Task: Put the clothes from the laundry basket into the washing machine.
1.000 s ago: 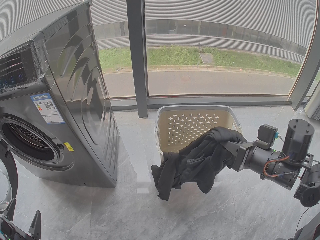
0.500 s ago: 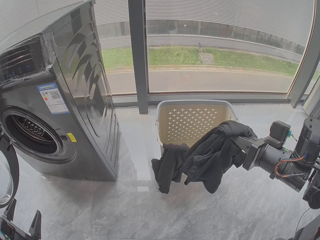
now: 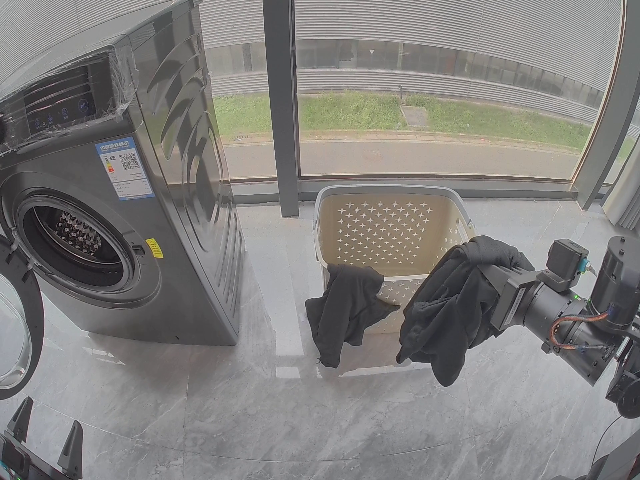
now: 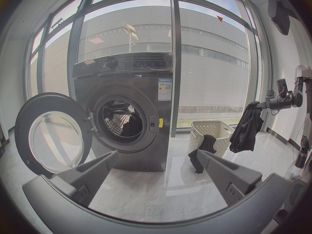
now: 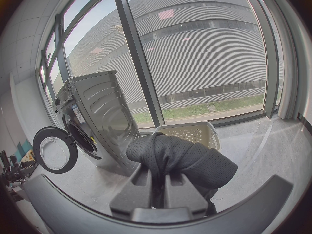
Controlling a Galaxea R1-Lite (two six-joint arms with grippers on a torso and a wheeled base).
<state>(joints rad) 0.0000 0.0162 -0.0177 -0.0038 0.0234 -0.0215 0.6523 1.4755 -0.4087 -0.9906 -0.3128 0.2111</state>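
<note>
My right gripper [image 3: 492,276] is shut on a dark garment [image 3: 453,308], which hangs off the floor just in front of the cream laundry basket [image 3: 393,195] at its right corner. The same garment [image 5: 182,156] bulges over the shut right gripper [image 5: 159,179]. A second dark garment [image 3: 343,311] is draped over the basket's front rim, reaching down to the floor. The grey washing machine [image 3: 173,188] stands at the left with its drum [image 3: 77,245] exposed and its round door [image 3: 17,341] swung open. My left gripper [image 4: 156,153] is open, low and facing the drum [image 4: 122,121].
Tall windows and a dark pillar [image 3: 283,88] stand behind the basket. Bare grey marble floor [image 3: 267,408] lies between the washing machine and the basket. The open door [image 4: 53,134] juts out from the machine's front, beside my left gripper.
The head camera has shifted. My right gripper pulled back with its garment, which came apart from the second garment; that one stays draped over the basket's front rim.
</note>
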